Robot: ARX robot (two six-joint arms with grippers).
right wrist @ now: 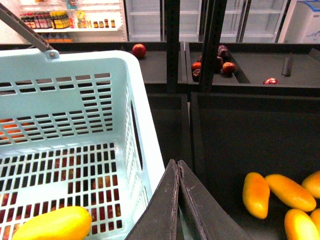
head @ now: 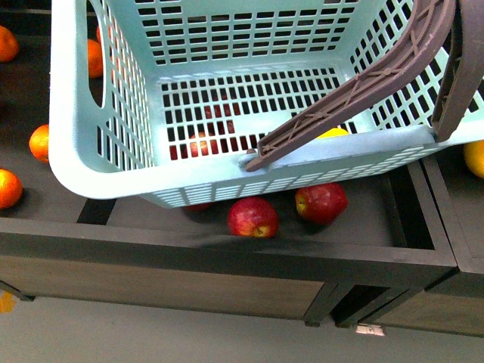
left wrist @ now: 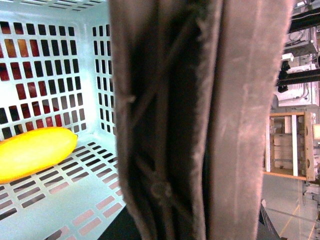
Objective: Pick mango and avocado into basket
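Lying on the basket (right wrist: pixel 146 130) floor, lower right, the mango (right wrist: pixel 52 224) rests. Right pincer (right wrist: pixel 176 165) is pressed closed, empty; left pincer's grip cannot be told behind the brown handle (left wrist: pixel 200 120).

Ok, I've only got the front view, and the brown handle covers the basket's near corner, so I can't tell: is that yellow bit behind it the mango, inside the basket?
Observer: Yes. In the left wrist view the mango lies flat on the floor of the basket, its tip near a corner.
Operator: And the right hand? I don't see it at all.
Observer: In the right wrist view the right hand is shut and empty, just outside the basket's wall, with other yellow mangoes lying outside the basket nearby.
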